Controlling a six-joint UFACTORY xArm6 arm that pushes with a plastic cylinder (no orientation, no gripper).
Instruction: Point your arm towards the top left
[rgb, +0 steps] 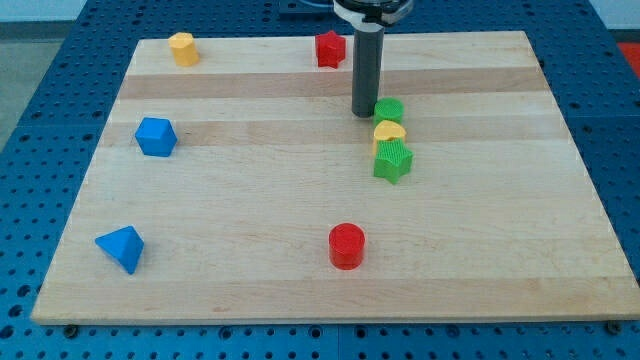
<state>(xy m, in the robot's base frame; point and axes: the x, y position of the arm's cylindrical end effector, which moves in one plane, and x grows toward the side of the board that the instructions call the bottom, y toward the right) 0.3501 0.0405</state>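
Nearest the view's bottom edge, a red cylinder (347, 246) stands a little right of the middle of the wooden board (240, 290). Over at the view's lower left lies a blue wedge-shaped block (121, 248), well apart from the red one.

Farther up on the view's left sits a second blue block (155, 136), a chunky many-sided shape.

On the view's right of centre, three blocks stand in a short column. The lowest is a green star-like block (393, 160). Touching it from above is a yellow block (389, 132), rounded on top. Above that is a green cylinder (389, 109), close against the yellow one.

My rod comes down from the view's top, dark and upright, and my tip (363, 113) rests on the board just to the left of the green cylinder, touching or nearly touching it; I cannot tell which. My tool is a bare rod and grasps nothing.

At the far edge, a red block (330, 48) with a notched outline stands just left of my rod. The top left corner, where I am to point, holds a yellow block (182, 48), well apart from my tip.
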